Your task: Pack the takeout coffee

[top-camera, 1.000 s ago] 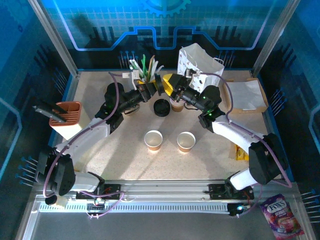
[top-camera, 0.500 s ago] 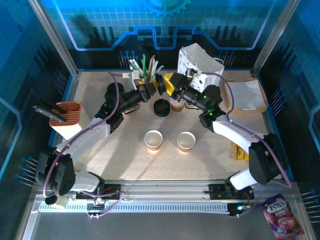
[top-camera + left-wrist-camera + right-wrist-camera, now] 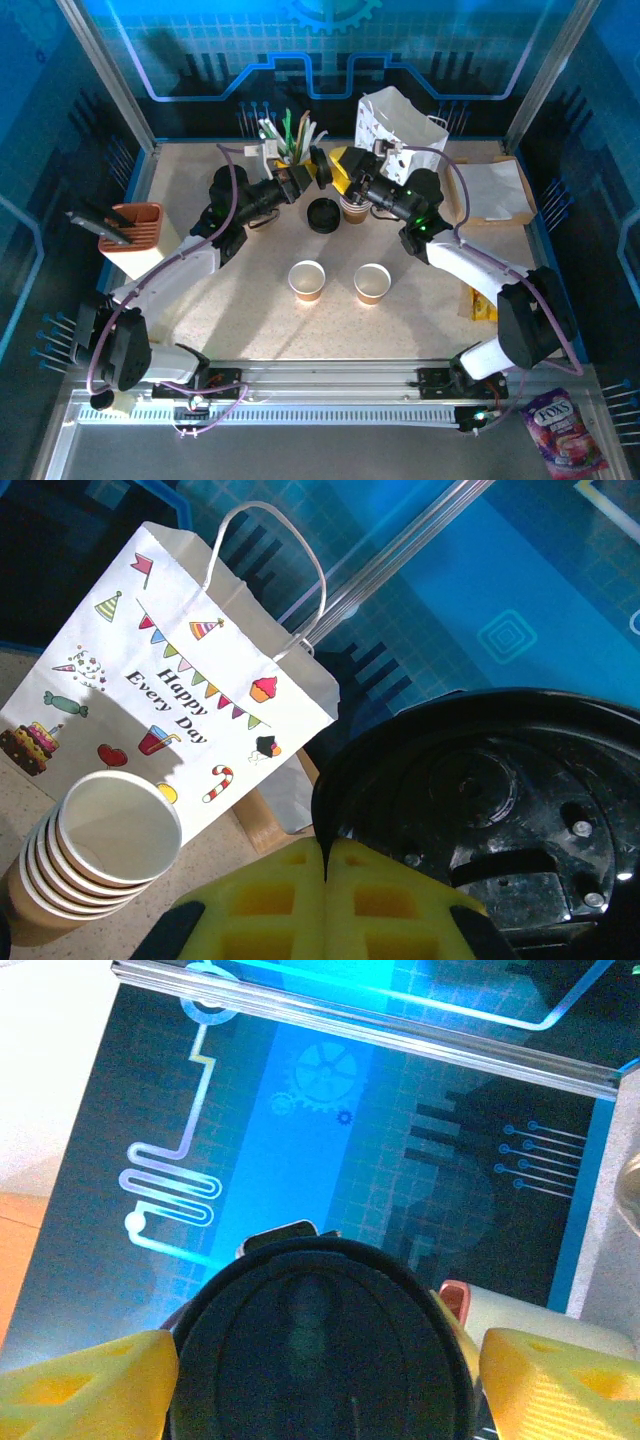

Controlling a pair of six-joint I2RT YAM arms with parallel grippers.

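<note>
Two small brown paper cups (image 3: 307, 280) (image 3: 372, 283) of the takeout coffee stand lidless at the table's middle front. My left gripper (image 3: 320, 168) (image 3: 326, 845) is shut on the rim of a black plastic lid (image 3: 318, 163) (image 3: 480, 810) (image 3: 315, 1350), held on edge in the air at the back of the table. My right gripper (image 3: 345, 172) (image 3: 325, 1345) faces it, open, with a yellow finger (image 3: 80, 1390) on each side of the lid. A second black lid (image 3: 322, 215) lies flat on the table below them.
The white party bag (image 3: 400, 125) (image 3: 170, 690) stands at the back right, with a stack of lidless cups (image 3: 353, 208) (image 3: 90, 860) in front of it. A yellow utensil cup (image 3: 290, 140) sits at the back, an orange holder (image 3: 135, 235) on the left, and a cardboard sheet (image 3: 495, 190) on the right.
My right gripper has opened wider around the black lid. My left gripper has closed fully on the lid's rim and both arms have stayed almost still.
</note>
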